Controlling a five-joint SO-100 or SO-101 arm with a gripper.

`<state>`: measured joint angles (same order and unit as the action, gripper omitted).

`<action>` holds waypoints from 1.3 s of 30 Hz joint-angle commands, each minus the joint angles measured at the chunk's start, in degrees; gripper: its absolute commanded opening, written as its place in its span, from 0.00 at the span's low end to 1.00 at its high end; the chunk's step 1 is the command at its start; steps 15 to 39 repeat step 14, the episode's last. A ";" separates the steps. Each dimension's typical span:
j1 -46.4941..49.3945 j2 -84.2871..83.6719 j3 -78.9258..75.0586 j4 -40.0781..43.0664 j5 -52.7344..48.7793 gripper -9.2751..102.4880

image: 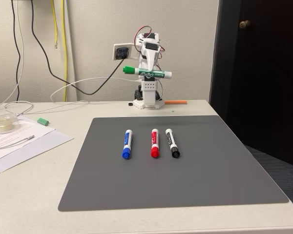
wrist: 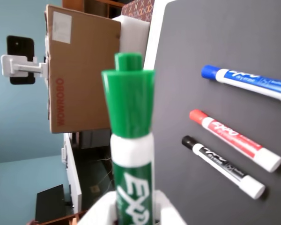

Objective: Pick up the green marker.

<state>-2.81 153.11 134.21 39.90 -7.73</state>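
Closed on the green marker (image: 147, 73), the gripper (image: 147, 68) holds it high above the table (image: 34, 180) at the far edge, in front of the white arm's base (image: 147, 100). In the fixed view the marker lies level and crosswise, green cap to the left, white barrel with its green label to the right, clear of every surface. In the wrist view the same marker (wrist: 131, 140) rises from the bottom edge, the cap uppermost, with the gripper (wrist: 133, 213) white fingers (wrist: 100, 213) pressed against the barrel on either side.

On the dark grey mat (image: 185, 175) below, three more markers lie side by side, roughly parallel and apart from one another: a blue marker (image: 127, 143) on the left in the fixed view, a red marker (image: 155, 143) in the middle, and a black marker (image: 172, 143) on the right, all with caps pointing toward the camera. The wrist view shows the same three on the mat, well apart from the held one.

Left of the mat in the fixed view lie sheets of paper (image: 19, 141), a roll of clear tape (image: 2, 123) and a small green block (image: 43, 121). An orange stick-like item (image: 176, 102) lies just right of the arm's base. Cables (image: 53, 53) hang on the wall behind. The wrist view also takes in a cardboard box (wrist: 82, 70).
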 commanded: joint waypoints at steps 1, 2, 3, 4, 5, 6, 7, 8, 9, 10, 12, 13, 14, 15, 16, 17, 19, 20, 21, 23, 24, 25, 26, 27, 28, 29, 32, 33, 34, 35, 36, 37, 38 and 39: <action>0.44 0.70 -0.44 -1.32 0.79 0.11; 0.44 0.70 -0.53 -1.32 1.14 0.11; 0.53 0.62 -0.53 -1.49 1.58 0.11; 0.79 0.62 -0.53 -1.58 2.46 0.11; 1.05 0.44 -0.53 -1.58 3.34 0.11; 1.32 0.35 -0.53 -1.58 4.04 0.11; 1.49 0.35 -0.44 -1.67 4.75 0.11; 1.58 0.35 -0.44 -1.67 5.10 0.11; 1.58 0.26 -0.35 -1.67 5.36 0.11; 1.67 0.26 -0.35 -1.67 5.63 0.11; 1.67 0.26 -0.35 -1.67 5.80 0.11; 1.67 0.26 -0.35 -1.58 5.80 0.11; 1.67 0.26 -0.35 -1.58 5.80 0.11; 1.67 0.26 -0.35 -1.58 5.80 0.11; 1.67 0.26 -0.35 -1.58 5.80 0.11; 1.67 0.26 -0.35 -1.58 5.80 0.11; 1.67 0.26 -0.35 -1.58 5.80 0.11; 1.67 0.26 -0.35 -1.58 5.80 0.11; 1.67 0.26 -0.35 -1.58 5.80 0.11; 1.67 0.26 -0.35 -1.58 5.80 0.11; 1.67 0.26 -0.35 -1.58 5.80 0.11; 1.67 0.26 -0.35 -1.58 5.80 0.11; 1.67 0.26 -0.35 -1.58 5.80 0.11; 1.67 0.26 -0.35 -1.58 5.80 0.11; 1.67 0.26 -0.35 -1.58 5.80 0.11; 1.67 0.26 -0.35 -1.58 5.80 0.11; 1.67 0.26 -0.35 -1.58 5.80 0.11; 1.67 0.26 -0.35 -1.58 5.80 0.11; 1.67 0.26 -0.35 -1.58 5.80 0.11; 1.67 0.26 -0.35 -1.58 5.80 0.11; 1.67 0.26 -0.35 -1.58 5.80 0.11; 1.67 0.26 -0.35 -1.58 5.80 0.11; 1.67 0.26 -0.35 -1.58 5.80 0.11; 1.67 0.26 -0.35 -1.58 5.80 0.11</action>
